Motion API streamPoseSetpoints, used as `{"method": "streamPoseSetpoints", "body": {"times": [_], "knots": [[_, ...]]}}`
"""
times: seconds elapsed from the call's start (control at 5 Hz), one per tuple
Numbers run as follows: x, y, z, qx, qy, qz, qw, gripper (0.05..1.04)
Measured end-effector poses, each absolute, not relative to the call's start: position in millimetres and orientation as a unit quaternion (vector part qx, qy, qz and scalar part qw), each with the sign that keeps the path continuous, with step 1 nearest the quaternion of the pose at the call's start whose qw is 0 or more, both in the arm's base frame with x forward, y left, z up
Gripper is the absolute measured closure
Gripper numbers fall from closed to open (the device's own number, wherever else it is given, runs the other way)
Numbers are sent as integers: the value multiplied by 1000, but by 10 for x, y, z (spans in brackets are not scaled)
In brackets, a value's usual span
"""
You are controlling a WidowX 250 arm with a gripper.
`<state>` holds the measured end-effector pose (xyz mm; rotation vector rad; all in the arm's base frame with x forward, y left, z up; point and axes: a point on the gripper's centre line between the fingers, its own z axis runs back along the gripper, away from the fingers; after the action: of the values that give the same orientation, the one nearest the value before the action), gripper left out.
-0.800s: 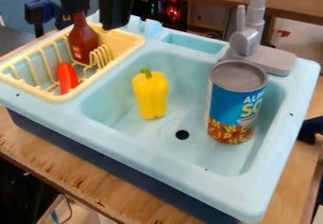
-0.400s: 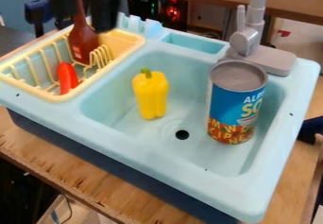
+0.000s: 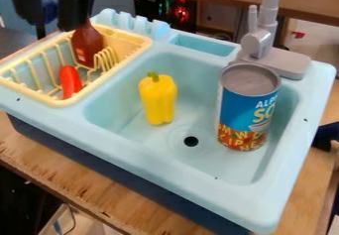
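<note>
The black gripper (image 3: 51, 23) hangs at the upper left, above the back of the yellow drying rack (image 3: 140, 43), with its two fingers spread and nothing visible between them. Nearest to it is a brown-red bottle (image 3: 86, 44) standing in the rack, its top hidden behind one finger. A red-orange item (image 3: 70, 82) lies in the rack's front part. In the sink basin, a yellow bell pepper (image 3: 158, 100) stands upright, stem up. A blue soup can (image 3: 246, 107) stands at the basin's right side.
The light-blue sink (image 3: 149, 157) sits on a wooden table (image 3: 66, 177). A grey faucet (image 3: 259, 40) rises at the sink's back right, behind the can. Dark equipment with lights (image 3: 173, 11) stands beyond the back edge.
The gripper has moved left across the back of the rack, uncovering the sink's scalloped back edge. The bottle, pepper, can and red-orange item have stayed put.
</note>
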<state>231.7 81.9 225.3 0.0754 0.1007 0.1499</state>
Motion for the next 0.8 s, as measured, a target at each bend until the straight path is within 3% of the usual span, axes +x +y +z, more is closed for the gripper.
{"method": "streamPoseSetpoints", "body": {"times": [0.2,0.6,0.8], "knots": [[2326,998,2209,44,42,123,991,79],[2419,1307,1934,49,-26,197,979,79],[2490,1365,1848,54,-32,213,975,79]]}}
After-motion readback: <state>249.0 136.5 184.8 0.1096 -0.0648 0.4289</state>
